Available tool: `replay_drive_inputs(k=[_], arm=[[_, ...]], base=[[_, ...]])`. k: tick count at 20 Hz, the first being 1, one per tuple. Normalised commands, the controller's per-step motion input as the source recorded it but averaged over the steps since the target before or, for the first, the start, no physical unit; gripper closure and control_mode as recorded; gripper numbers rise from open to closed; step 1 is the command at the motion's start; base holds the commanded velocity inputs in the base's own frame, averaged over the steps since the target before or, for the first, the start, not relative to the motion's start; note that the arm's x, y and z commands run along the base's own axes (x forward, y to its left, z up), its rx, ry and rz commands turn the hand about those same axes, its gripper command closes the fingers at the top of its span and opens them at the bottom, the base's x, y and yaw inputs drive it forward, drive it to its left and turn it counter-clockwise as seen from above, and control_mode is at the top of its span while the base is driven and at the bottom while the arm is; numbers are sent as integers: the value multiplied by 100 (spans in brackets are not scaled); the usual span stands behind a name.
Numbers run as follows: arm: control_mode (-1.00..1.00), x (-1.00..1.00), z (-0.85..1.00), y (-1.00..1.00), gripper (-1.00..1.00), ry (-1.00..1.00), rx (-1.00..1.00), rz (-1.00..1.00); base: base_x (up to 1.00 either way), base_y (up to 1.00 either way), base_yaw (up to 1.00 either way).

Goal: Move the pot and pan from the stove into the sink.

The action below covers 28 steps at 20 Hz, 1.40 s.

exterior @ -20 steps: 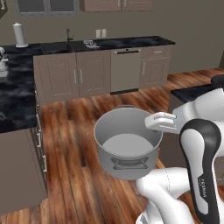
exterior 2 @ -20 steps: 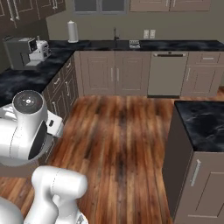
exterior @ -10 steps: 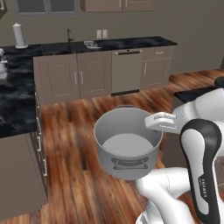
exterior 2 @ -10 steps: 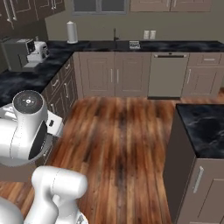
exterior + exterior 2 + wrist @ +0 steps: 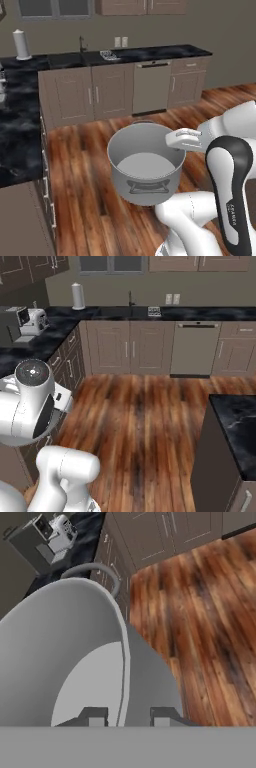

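Overall scene: a rendered kitchen with a wood plank floor (image 5: pixel 145 426), black marbled counters and taupe cabinets.
Pot: one pot (image 5: pixel 146 167), a shiny steel cylinder with a pale inside, upright and held in the air above the floor, clear of every counter. One loop handle faces the left base camera; in the hand view a second loop shows at the far rim.
Gripper: one gripper (image 5: pixel 125 717), its two dark fingertips (image 5: pixel 94 716) pinched on the pot's near wall, one tip inside the rim and one outside. In the left base view the white hand meets the pot's right rim.
Sink: one sink (image 5: pixel 117 312) recessed in the back counter, with one dark curved faucet (image 5: pixel 130 298) rising behind it, well apart from the pot.
Paper towel roll: one white roll (image 5: pixel 77 296) upright on the back counter, left of the sink.
Dish rack: one small wire rack (image 5: pixel 154 311) just right of the sink.
Dishwasher: one panel (image 5: pixel 194 348) under the back counter.
Coffee machine: one grey-and-white machine (image 5: pixel 22 321) on the left counter.
Island counter: one black-topped block (image 5: pixel 235 431) at the right of the right base view.
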Motion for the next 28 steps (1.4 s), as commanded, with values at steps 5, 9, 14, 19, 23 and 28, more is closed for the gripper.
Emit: replay_drive_inputs(k=[5,9,14,19,23,28], arm=[[100,0,0,0,100,0,0,0],[100,0,0,0,100,0,0,0],[100,0,0,0,100,0,0,0],[100,0,0,0,100,0,0,0],[100,0,0,0,100,0,0,0],[100,0,0,0,100,0,0,0]], base=[[85,0,0],[89,0,0],[90,0,0],[91,0,0],[92,0,0],[94,0,0]])
